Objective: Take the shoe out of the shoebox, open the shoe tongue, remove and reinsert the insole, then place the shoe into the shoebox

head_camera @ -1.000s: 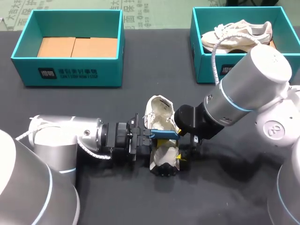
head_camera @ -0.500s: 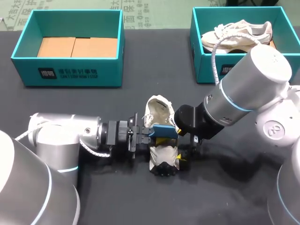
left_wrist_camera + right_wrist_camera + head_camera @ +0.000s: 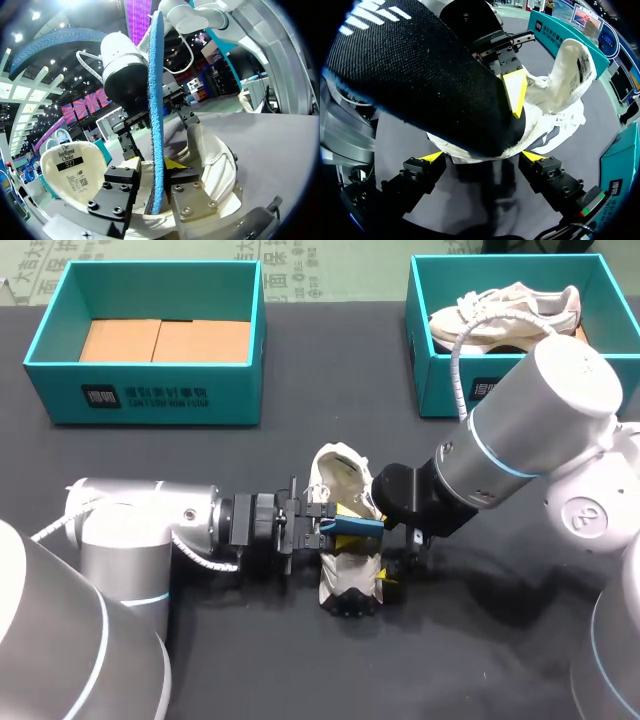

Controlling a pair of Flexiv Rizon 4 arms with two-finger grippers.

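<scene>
- My left arm (image 3: 140, 530) has edged toward the shoe (image 3: 345, 570) in the past second, sinking the blue insole (image 3: 352, 527) lower into its opening; reinsertion looks underway.
- The shoe sits mid-desk (image 3: 300, 440), well apart from the empty shoebox (image 3: 145, 405).
- The right pincer (image 3: 482, 157) clamps the shoe's forefoot from both sides.
- The left pincer (image 3: 155, 192) is loosening on the insole, held edge-on over the shoe's collar.

Cream cloth shoe (image 3: 345, 568) with black sole at table's middle. White tongue (image 3: 335, 475) folded back, wide open. Thin blue insole (image 3: 358, 524) on edge, sticking out of shoe's mouth. Open teal shoebox (image 3: 145, 400) back left, brown floor bare. Second teal shoebox (image 3: 440, 390) back right, other cream shoe (image 3: 505, 312) inside.
</scene>
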